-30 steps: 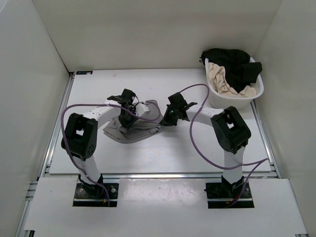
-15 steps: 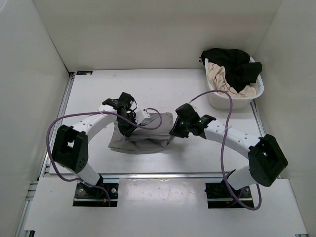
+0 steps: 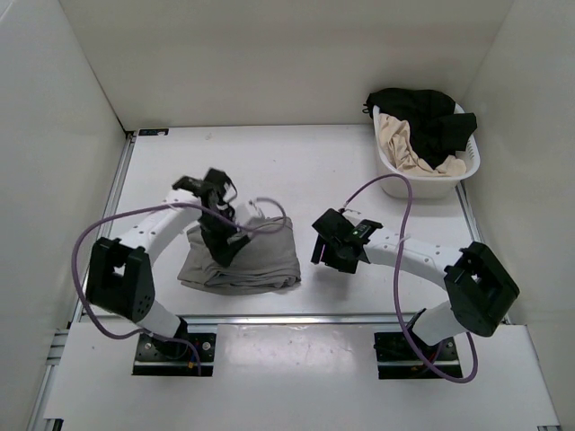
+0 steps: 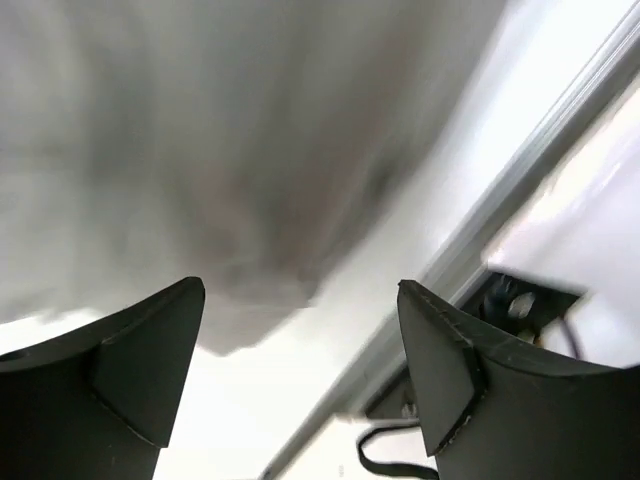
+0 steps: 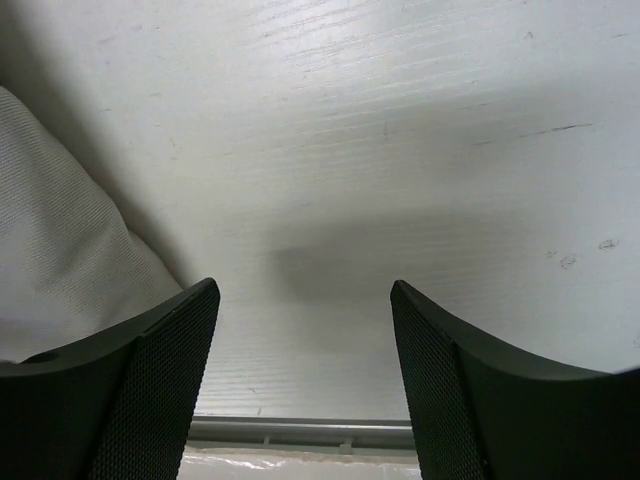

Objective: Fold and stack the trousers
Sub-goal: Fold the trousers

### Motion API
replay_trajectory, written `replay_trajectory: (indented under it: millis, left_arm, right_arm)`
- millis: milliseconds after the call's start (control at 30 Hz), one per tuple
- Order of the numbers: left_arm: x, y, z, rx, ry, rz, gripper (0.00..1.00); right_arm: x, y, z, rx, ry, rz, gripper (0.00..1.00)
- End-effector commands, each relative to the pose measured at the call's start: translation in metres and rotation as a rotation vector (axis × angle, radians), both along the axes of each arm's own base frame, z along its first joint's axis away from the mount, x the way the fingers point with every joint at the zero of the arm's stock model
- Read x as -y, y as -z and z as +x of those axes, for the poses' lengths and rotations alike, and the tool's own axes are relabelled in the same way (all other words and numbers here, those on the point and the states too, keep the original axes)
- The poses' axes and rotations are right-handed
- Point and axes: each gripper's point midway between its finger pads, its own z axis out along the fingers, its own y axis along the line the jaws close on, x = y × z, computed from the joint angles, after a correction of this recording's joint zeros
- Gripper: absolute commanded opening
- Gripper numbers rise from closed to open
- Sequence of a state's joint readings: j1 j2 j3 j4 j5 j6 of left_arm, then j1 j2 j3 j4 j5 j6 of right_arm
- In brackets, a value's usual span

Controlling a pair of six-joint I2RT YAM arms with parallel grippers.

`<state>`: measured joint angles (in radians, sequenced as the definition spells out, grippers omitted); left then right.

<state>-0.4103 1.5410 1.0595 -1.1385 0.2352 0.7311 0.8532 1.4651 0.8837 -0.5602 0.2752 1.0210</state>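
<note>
Trousers (image 3: 256, 262), one grey pair, are seen folded into a flat bundle under the left claw (image 3: 226, 253), whose jaws are spread wide with nothing held. The right claw (image 3: 329, 250) (just beside the bundle's right edge) is likewise parted over bare table (image 3: 296, 162). One basket (image 3: 469, 169) is set at the far right corner. Since a second ago both grips have been released, and the bundle has been drawn nearer the front edge.

Left fingers (image 4: 130, 370), right fingers (image 5: 130, 385) opened; trousers (image 3: 256, 262) pulled nearer.
</note>
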Motion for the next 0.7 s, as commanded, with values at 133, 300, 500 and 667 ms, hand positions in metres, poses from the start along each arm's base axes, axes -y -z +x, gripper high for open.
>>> replay_trajectory:
  millis: [133,300,500,667]
  left_arm:
    - [0.013,-0.061,0.048,0.033,-0.220,-0.262,0.80]
    - [-0.051,-0.015,0.057,-0.032,-0.510,-0.148,0.67]
    - [-0.045,0.001,0.067,-0.137,-0.585,-0.264,0.67]
    - [-0.019,0.005,0.062,-0.201,-0.538,-0.320,0.62]
  right_arm:
    - [-0.005,-0.008,0.008,0.048,0.010,0.027,0.73]
    - [-0.042,-0.019,0.026,0.098,-0.069,0.138,0.74]
    - [-0.092,-0.015,0.038,0.100,-0.214,0.241,0.78]
    - [-0.104,0.011,0.034,0.021,-0.239,0.237,0.78]
